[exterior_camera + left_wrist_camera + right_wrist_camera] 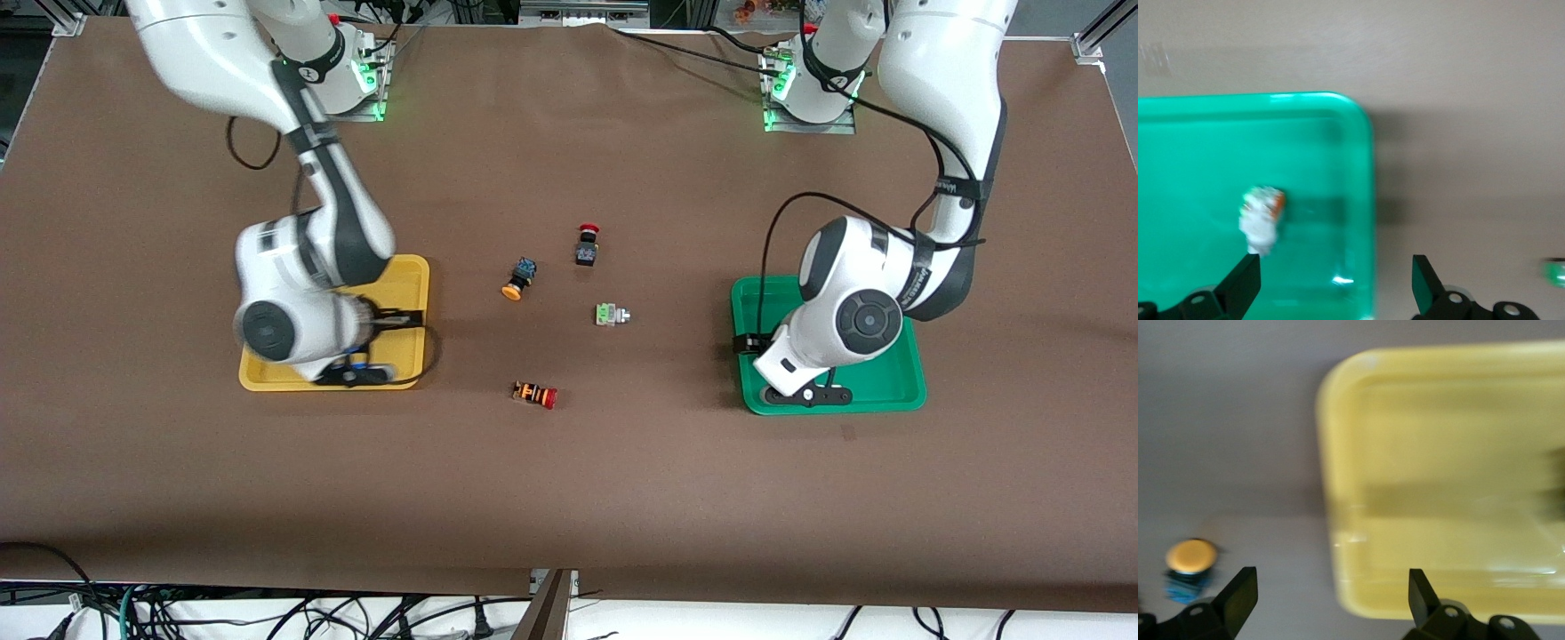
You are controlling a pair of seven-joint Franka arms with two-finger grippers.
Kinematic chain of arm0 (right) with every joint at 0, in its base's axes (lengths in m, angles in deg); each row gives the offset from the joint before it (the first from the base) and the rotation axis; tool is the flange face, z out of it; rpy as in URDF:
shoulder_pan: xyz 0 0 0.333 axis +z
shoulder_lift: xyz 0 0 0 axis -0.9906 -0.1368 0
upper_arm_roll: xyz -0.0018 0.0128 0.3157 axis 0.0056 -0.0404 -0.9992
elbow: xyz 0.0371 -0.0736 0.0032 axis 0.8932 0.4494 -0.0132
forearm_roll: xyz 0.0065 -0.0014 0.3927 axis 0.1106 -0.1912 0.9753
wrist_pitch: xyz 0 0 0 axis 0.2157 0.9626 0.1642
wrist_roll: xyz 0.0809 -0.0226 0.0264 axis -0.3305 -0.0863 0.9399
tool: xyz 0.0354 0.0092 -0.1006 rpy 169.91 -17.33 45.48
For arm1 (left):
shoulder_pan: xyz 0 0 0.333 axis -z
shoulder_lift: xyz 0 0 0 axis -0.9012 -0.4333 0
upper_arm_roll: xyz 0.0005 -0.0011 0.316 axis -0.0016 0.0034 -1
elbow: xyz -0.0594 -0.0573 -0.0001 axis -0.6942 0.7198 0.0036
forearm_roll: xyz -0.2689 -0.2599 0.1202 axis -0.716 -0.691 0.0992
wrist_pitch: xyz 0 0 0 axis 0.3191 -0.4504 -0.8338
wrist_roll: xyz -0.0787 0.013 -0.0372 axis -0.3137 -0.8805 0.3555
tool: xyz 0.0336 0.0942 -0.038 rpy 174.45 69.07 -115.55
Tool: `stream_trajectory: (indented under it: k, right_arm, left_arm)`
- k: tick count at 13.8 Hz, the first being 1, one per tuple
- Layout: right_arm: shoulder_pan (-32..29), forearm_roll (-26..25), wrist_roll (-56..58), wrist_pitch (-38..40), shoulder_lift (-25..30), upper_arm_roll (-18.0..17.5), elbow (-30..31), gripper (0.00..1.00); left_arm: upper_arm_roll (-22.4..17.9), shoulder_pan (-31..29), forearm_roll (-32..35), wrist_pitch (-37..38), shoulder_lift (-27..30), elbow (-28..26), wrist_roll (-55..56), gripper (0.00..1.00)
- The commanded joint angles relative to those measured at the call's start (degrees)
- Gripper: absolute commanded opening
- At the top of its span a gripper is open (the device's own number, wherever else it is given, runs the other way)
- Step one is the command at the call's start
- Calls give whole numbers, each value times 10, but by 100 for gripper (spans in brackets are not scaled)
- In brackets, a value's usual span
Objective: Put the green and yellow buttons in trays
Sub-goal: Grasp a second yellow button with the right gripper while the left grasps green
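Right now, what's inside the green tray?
In the green tray lies one whitish switch with an orange-red end. The left hand hangs open over the tray's edge. From the front view, that arm hides much of the tray.

Glossy plastic trays (889, 396), matt brown table cover (569, 498)

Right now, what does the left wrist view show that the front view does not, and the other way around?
Only the left wrist view shows a whitish switch with an orange-red end lying in the green tray, and the left gripper with its fingers open.

Only the front view shows the yellow tray under the right arm, the yellow-capped switch, the black switch with a red cap and the striped switch on the brown table.

Both show the green tray and the pale green switch on the table beside it.
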Motion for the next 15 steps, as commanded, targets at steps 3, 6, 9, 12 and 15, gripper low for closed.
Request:
stream_trajectory:
  k: [3,6,9,12,15]
  right_arm:
    - [110,36,-149,-73,-49,-1,1,100]
    - [149,70,-180,-117,-60,-1,16,100]
    - [168,70,-199,-138,-65,-1,34,46]
    - [169,70,-199,-135,-67,-1,35,0]
    - [140,64,-139,-110,-39,25,24,0]
  left_arm:
    - [13,44,-27,12,-22,24,290,100]
    - [14,78,-43,-58,-42,24,498,100]
    - [13,115,-64,-145,-73,24,667,100]
    - [14,139,-75,-203,-103,21,786,100]
    - [16,155,-99,-200,-100,-11,811,100]
